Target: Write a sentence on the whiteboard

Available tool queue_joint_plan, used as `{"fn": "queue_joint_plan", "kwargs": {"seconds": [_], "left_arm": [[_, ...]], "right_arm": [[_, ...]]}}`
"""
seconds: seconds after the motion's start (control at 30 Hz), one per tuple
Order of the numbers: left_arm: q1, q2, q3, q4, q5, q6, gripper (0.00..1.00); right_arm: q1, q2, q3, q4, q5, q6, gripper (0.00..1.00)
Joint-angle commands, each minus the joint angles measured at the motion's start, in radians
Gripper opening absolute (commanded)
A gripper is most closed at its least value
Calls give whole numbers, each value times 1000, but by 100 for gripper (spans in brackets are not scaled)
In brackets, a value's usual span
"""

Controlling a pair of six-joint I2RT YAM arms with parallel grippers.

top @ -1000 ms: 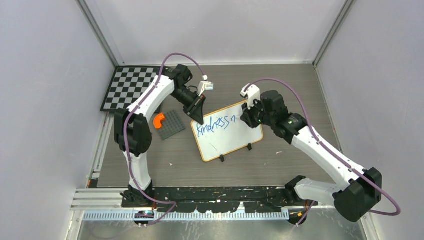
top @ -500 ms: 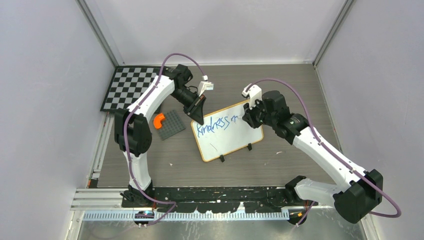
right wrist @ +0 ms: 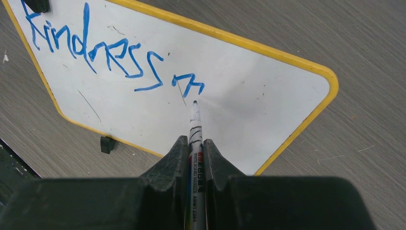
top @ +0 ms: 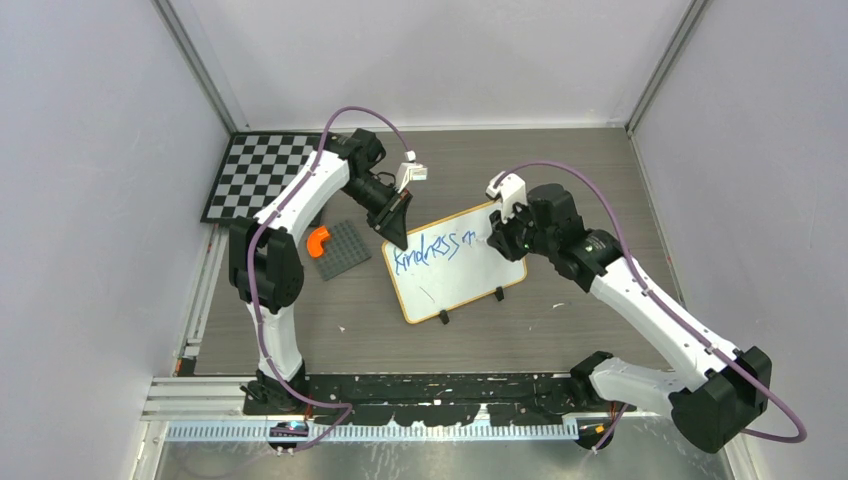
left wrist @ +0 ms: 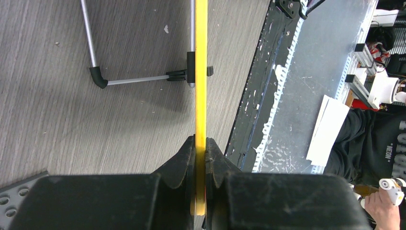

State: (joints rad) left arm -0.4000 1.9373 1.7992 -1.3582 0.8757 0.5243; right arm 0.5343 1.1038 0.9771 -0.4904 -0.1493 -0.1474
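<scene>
Two arms are in play over one whiteboard (top: 462,283), which lies askew in the middle of the table (top: 560,180), its yellow-orange frame rounded at the corners. The left gripper (top: 395,232) is at the board's far left corner, and the left wrist view settles it: both fingers (left wrist: 184,158) are clamped on the thin frame edge, one on either side. Over to the right gripper (right wrist: 194,143), clenched on a single marker (right wrist: 195,125) that pokes out between its jaws and points down at the white surface. The tip sits just beside the last blue stroke; whether it actually touches the board, I cannot tell. The sentence (right wrist: 110,57) so far: one line of blue handwriting, one full word reading "kindness", then one more letter, an "m". Two thin dark stray marks (right wrist: 89,106) show on the board as well, one under the word and one crossing the "m". From above I count two small black feet (top: 444,317) along the board's near edge. Off to the left, just beside the board, sits one grey studded plate (top: 345,250) with one orange curved piece (top: 317,241) at its edge. Beyond that, one black-and-white checkerboard (top: 258,176) lies in the far left corner.
</scene>
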Motion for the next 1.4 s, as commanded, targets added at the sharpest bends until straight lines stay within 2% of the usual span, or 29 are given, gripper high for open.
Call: {"fn": "queue_joint_plan", "kwargs": {"seconds": [0.0,0.17,0.67,0.97,1.37], "left_arm": [[-19,2,25,-5,28,7,0],[-19,-1,25,-5,27,10,0],[-18,-1,23,-2,31,11,0],[-18,2,22,-2,29,14,0],[-18,-2,19,-5,28,15,0]], "right_arm": [[-9,-48,37,58,47,33,0],[-11,-35,34,98,100,50,0],[-11,10,38,131,67,49,0],[-11,15,11,90,24,25,0],[-12,6,1,49,68,-9,0]]}}
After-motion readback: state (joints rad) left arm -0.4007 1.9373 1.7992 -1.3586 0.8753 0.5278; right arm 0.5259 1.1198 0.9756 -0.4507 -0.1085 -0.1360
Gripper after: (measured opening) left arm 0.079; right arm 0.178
